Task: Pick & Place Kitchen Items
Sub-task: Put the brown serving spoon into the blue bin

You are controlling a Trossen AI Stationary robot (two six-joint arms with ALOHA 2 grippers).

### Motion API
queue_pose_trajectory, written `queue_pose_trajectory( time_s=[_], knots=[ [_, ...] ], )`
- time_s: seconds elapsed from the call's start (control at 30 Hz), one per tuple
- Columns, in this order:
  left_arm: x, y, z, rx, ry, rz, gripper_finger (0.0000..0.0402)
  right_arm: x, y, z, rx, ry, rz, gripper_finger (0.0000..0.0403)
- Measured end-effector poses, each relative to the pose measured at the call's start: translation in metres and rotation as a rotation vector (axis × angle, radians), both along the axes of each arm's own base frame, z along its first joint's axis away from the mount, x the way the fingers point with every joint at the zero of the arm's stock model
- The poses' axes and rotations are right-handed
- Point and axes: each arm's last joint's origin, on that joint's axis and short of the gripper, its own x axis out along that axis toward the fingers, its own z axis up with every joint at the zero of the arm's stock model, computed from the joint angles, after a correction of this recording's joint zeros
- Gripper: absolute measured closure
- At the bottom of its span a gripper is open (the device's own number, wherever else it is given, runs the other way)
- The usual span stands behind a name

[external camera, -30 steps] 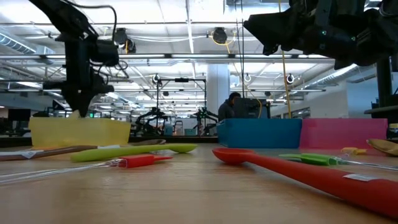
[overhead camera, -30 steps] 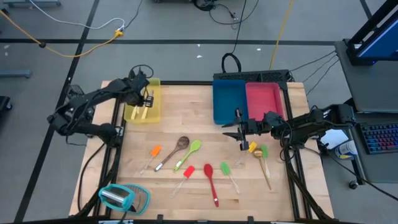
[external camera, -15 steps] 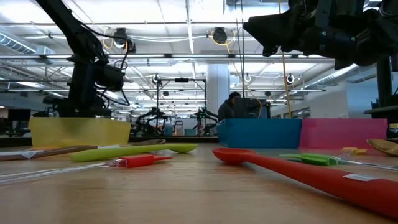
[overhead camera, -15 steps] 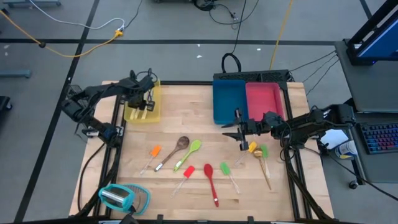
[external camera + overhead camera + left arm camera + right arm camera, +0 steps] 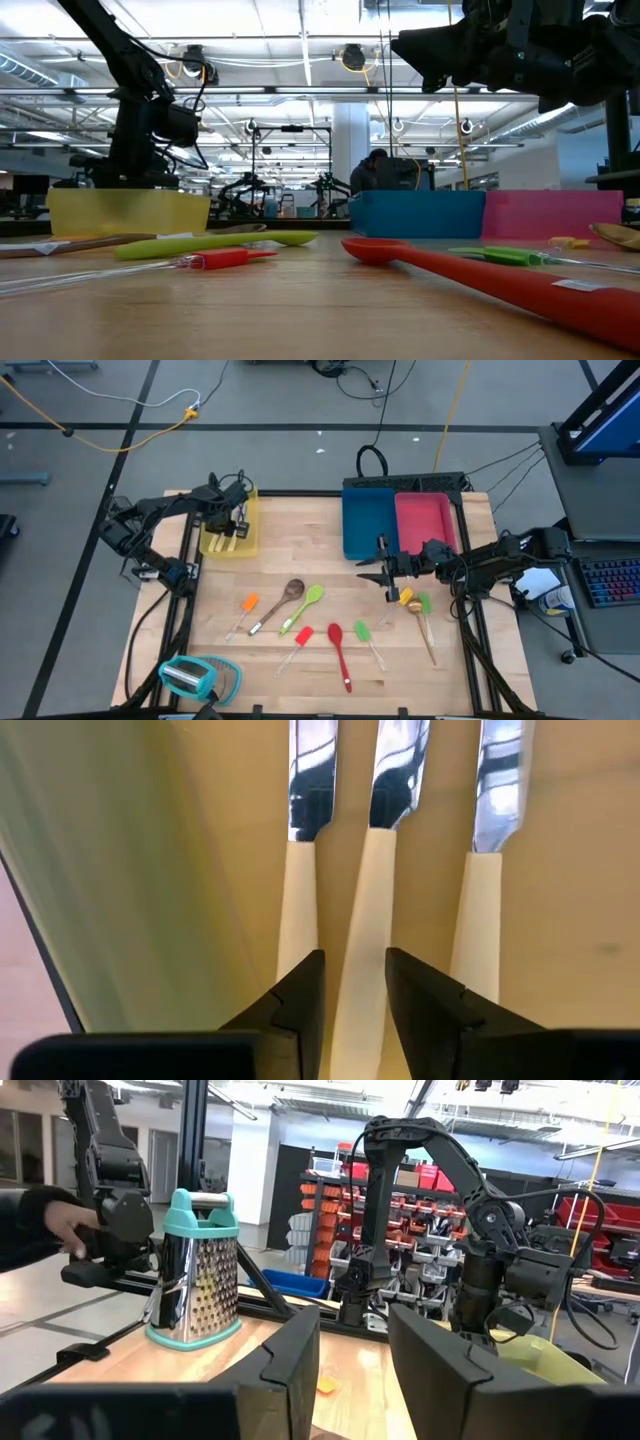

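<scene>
**Left gripper down in the yellow tray over three knives; right gripper waits beside the pink tray**

The wooden surface carries three trays along its far edge. The blue tray and the pink tray stand side by side, just beyond the right gripper. The yellow tray sits at the far left corner, with the left gripper reaching down into it.

A teal-topped grater lies at the near left corner, well apart from both grippers.

The left gripper's fingers stand slightly apart, one on each side of the cream handle of the middle knife, without clearly pressing it. The left knife and the right knife lie just to either side of it, all three roughly parallel on the tray floor, blades pointing away from the gripper.

The right gripper hovers above the surface, fingers parted and nothing between them. Just beside it lie a yellow-headed spatula, a green-headed spatula and a wooden spoon.

Between the two grippers, scattered over the middle of the surface, lie a red spoon, a lime-green spoon, a dark wooden spoon, a green-headed spatula, a red-headed spatula and an orange-headed spatula.
</scene>
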Motion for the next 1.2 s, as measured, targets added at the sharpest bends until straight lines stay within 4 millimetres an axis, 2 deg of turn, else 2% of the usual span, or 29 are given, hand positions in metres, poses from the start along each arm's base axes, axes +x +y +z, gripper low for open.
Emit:
queue_pose_trajectory(
  time_s=[1.2],
  knots=[
    [0.0014,0.0018,0.0001,0.024,-0.020,0.035,0.0289,0.0000,0.0000,0.0000,-0.029,-0.006,-0.006,0.0289]
  ],
)
